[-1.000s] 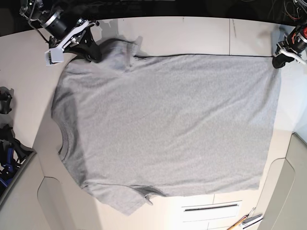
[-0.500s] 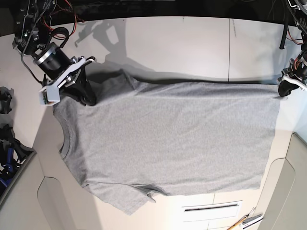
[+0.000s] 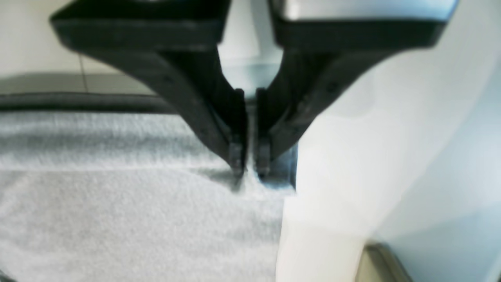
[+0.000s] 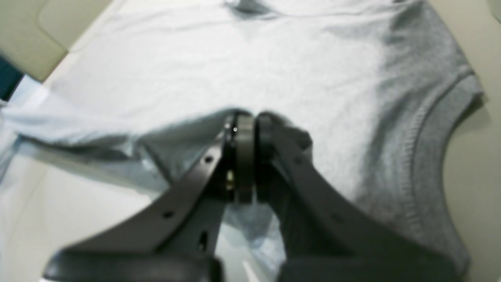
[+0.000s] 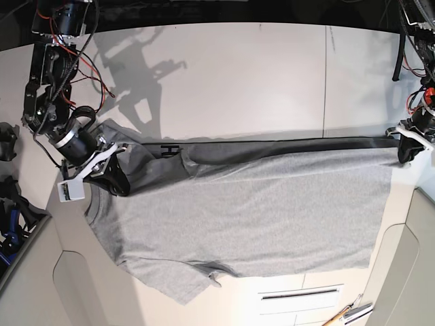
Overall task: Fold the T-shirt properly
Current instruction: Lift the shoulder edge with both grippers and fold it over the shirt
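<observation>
Across the pale surface (image 5: 272,75) the T-shirt (image 5: 258,210) is lying spread, plain grey side up, its collar pointing toward 9 o'clock in the base view and its hem toward 3 o'clock. Both hands are pinching the 12 o'clock long edge: the right hand (image 5: 112,178) is clamping cloth near the shoulder, and the left hand (image 5: 406,151) is gripping the hem corner, jaws pressed together on fabric. That edge is being carried toward 6 o'clock, with a dark band showing along it. By the look of it, the first lengthwise fold is only beginning; the 6 o'clock sleeve, the other side and the crosswise folds are all waiting.
</observation>
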Robot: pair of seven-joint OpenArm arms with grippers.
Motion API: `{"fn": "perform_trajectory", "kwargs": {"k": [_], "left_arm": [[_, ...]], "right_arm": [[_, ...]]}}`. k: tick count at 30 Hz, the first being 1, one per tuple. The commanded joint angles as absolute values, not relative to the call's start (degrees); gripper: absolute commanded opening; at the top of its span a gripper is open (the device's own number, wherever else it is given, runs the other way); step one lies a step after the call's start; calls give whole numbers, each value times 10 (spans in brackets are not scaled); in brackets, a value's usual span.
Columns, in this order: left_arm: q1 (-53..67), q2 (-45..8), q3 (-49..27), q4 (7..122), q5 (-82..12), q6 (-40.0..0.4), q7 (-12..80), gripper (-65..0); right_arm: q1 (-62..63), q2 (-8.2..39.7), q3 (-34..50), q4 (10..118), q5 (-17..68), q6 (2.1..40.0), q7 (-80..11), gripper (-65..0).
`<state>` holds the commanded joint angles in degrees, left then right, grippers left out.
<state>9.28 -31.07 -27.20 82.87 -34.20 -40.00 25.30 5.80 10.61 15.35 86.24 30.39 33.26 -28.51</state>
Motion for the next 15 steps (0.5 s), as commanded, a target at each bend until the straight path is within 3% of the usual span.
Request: {"fn": "perform_trajectory", "kwargs": {"k": [7, 15], "left_arm": [[38, -310, -257, 757, -328, -400, 248, -650], [19, -307, -247, 729, -328, -400, 242, -650]], "right_arm": [[111, 106, 153, 777, 304, 333, -285, -650], [109, 103, 152, 773, 303, 332, -285, -650]]}}
